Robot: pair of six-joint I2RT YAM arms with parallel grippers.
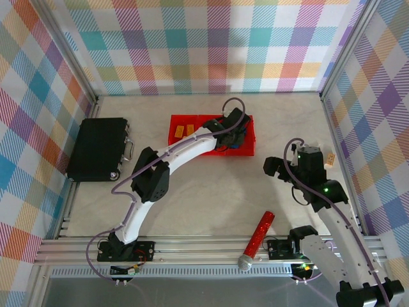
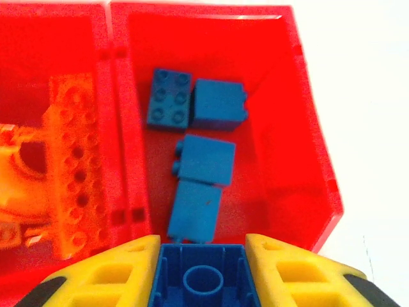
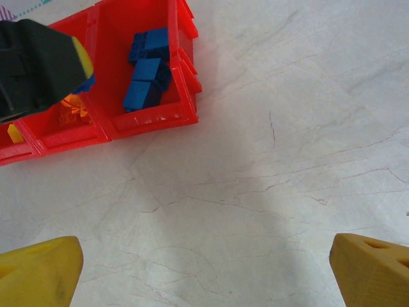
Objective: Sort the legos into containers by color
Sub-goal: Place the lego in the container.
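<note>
The containers (image 1: 192,146) are three joined red bins at the back middle of the table. My left gripper (image 2: 201,256) hangs over the right bin (image 2: 287,128), shut on a blue lego (image 2: 201,275) with its hollow underside toward the camera. Several blue legos (image 2: 208,160) lie in that bin. Orange legos (image 2: 77,166) lie in the middle bin. Yellow legos (image 1: 179,131) lie in the left bin. My right gripper (image 3: 204,268) stands open over bare table, to the right of the bins (image 3: 153,118), with nothing between its yellow fingers (image 3: 41,268).
A large black case (image 1: 99,148) lies at the left. A red glittery microphone (image 1: 257,240) rests near the front rail. A small tan block (image 1: 330,160) sits by the right wall. Plaid walls close in three sides.
</note>
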